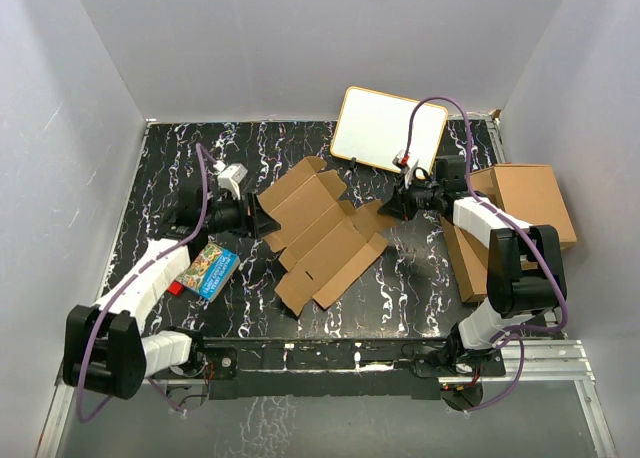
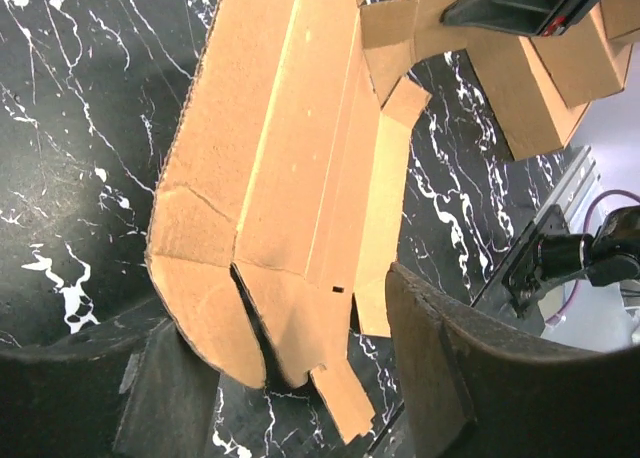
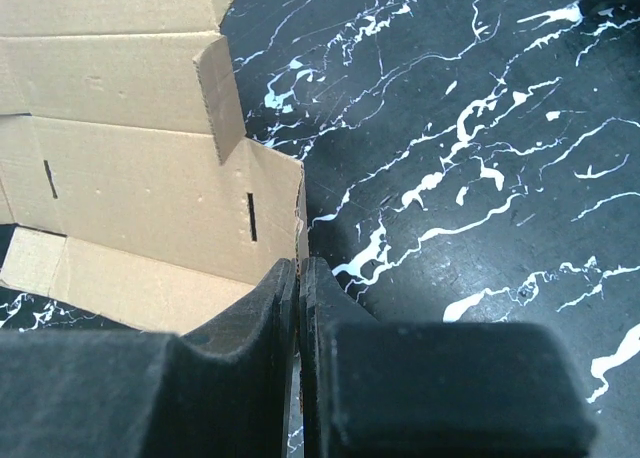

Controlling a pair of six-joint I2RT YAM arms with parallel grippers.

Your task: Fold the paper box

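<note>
Right pincer [image 3: 299, 278] tight on paper box [image 1: 325, 233] flap edge; left pincer [image 2: 300, 378] wide, box end between its fingers [image 2: 450, 378].

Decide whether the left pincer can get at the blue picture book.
Probably yes: the blue picture book lies uncovered beside that arm's forearm, though the left pincer must first back off the brown cardboard sheet.

Matt, fibrous brown corrugated cardboard is shown in the paper box [image 1: 322, 240]; the table [image 1: 420, 273] is finished in smooth, black, white-veined marbling.
</note>
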